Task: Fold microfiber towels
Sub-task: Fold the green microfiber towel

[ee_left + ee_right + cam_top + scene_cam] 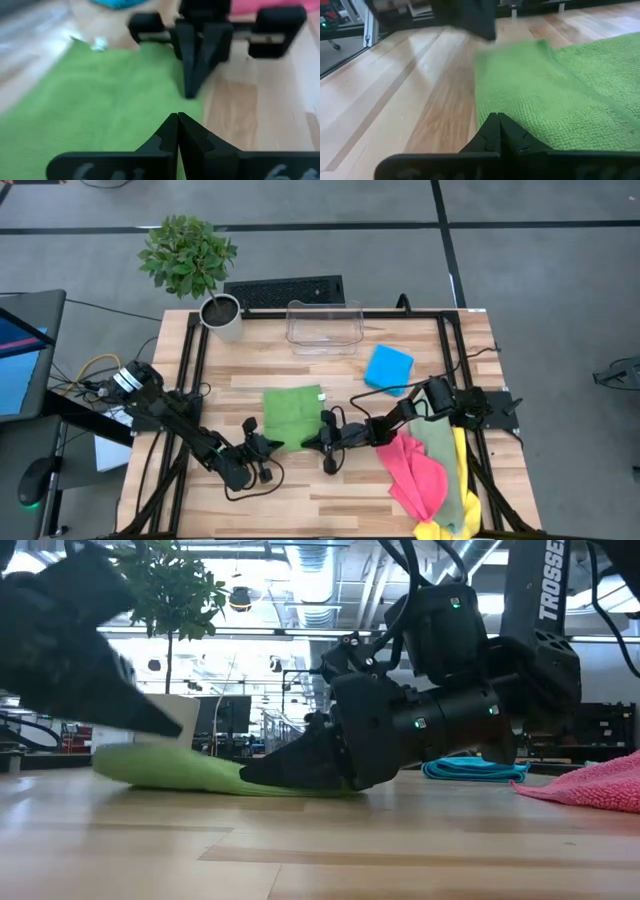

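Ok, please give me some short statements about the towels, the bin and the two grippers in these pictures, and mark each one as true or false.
1. The green towel lies flat on the table between the two grippers. True.
2. The blue towel is inside the clear bin. False: it lies on the table beside the bin, which looks empty.
3. The left gripper has its fingers shut. True.
4. The right gripper holds the pink towel. False: it is shut at the green towel's edge; the pink towel lies apart in the pile.
5. The potted plant stands at a far corner of the table. True.
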Robot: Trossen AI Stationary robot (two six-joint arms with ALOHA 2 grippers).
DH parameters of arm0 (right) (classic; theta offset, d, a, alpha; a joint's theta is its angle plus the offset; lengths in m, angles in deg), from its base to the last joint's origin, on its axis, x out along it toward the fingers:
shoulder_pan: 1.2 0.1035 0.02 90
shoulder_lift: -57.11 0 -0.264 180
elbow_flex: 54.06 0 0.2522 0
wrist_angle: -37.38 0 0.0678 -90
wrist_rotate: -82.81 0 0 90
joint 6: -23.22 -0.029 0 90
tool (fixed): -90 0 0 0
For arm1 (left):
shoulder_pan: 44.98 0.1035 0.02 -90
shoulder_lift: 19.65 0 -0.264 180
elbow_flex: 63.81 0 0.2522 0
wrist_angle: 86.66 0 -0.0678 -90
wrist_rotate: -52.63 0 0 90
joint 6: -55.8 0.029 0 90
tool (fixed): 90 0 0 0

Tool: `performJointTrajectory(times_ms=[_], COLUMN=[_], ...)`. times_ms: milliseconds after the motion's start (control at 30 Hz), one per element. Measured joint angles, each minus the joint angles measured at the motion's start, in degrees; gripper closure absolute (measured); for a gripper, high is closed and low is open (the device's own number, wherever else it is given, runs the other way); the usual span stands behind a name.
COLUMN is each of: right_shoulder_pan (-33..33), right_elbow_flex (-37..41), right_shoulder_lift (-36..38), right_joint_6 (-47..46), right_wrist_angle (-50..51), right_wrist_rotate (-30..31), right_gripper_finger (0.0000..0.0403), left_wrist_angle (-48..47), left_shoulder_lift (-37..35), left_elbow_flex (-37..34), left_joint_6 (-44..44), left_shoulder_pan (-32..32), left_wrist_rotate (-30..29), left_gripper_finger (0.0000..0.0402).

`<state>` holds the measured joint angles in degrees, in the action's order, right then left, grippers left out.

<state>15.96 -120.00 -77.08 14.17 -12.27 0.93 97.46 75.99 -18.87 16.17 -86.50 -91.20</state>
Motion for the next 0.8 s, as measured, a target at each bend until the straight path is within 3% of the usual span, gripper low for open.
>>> performJointTrajectory(times_ms=[233, 467, 667, 800], right_shoulder_pan=[0.2, 0.2, 0.6, 0.5], right_elbow_flex=[0.1, 0.4, 0.8, 0.5], right_shoulder_lift=[0.6, 2.4, 9.8, 13.4], right_joint_6=[-0.5, -0.8, 2.8, 8.2], right_wrist_angle=[0.7, 2.3, 11.0, 9.7], right_wrist_rotate=[-0.2, -0.5, -1.5, -0.7], right_gripper_finger=[0.0392, 0.0387, 0.0390, 0.0389], left_wrist_angle=[-0.1, 5.3, 9.6, 9.6], left_shoulder_lift=[1.1, 11.0, 17.2, 17.4], left_elbow_flex=[-1.0, -1.7, -1.4, -1.4], left_joint_6=[-3.1, -10.5, -13.9, -14.6], left_shoulder_pan=[0.0, 0.0, -0.3, -0.9], left_wrist_rotate=[-3.3, -4.4, -7.0, -7.7], left_gripper_finger=[0.0401, 0.0401, 0.0401, 0.0401])
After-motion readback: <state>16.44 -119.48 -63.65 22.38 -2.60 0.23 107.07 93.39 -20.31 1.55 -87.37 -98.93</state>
